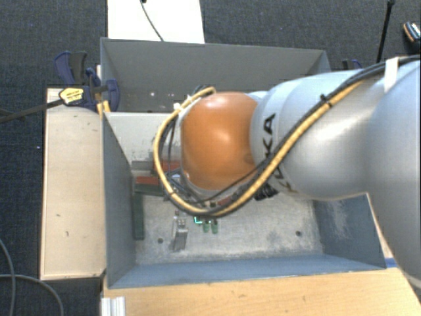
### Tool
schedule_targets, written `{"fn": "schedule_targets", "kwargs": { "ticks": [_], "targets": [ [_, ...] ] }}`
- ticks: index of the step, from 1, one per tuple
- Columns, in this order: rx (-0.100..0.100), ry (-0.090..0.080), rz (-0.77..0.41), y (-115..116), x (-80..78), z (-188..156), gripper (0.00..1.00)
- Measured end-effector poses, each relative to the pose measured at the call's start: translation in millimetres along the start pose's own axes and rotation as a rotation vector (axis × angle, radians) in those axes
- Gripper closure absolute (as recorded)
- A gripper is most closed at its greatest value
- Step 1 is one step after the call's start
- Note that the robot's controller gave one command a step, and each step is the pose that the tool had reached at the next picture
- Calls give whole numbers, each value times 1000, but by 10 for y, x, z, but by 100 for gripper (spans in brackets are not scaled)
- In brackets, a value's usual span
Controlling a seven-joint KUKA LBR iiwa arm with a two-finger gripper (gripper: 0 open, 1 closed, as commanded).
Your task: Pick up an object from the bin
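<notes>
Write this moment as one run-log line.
arm: low over bin | nearest: small grey piece, dark bar | held: cannot tell

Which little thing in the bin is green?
The green piece just below the orange wrist cover. The grey piece left of it and the dark bar by the left wall are not green.

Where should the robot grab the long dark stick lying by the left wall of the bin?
Probably at the middle of the long dark stick, coming straight down from above and squeezing across its thin width. It lies flat, lengthwise along the bin's left wall, so a grip near an end might let it tip.
</notes>
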State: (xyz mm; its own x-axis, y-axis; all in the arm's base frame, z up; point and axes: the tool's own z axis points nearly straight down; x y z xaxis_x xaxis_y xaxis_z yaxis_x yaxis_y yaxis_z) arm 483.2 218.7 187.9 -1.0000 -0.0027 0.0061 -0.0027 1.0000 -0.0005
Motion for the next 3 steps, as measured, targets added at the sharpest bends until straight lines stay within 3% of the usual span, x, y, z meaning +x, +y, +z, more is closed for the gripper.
{"fn": "schedule_targets", "kwargs": {
  "ticks": [1,2,3],
  "targets": [
    [2,-3,-91,-645,-660,1195,0],
    [0,-8,-319,-955,-1096,1166,0],
    [-2,-11,-312,-943,-1103,1151,100]
  ]
}}
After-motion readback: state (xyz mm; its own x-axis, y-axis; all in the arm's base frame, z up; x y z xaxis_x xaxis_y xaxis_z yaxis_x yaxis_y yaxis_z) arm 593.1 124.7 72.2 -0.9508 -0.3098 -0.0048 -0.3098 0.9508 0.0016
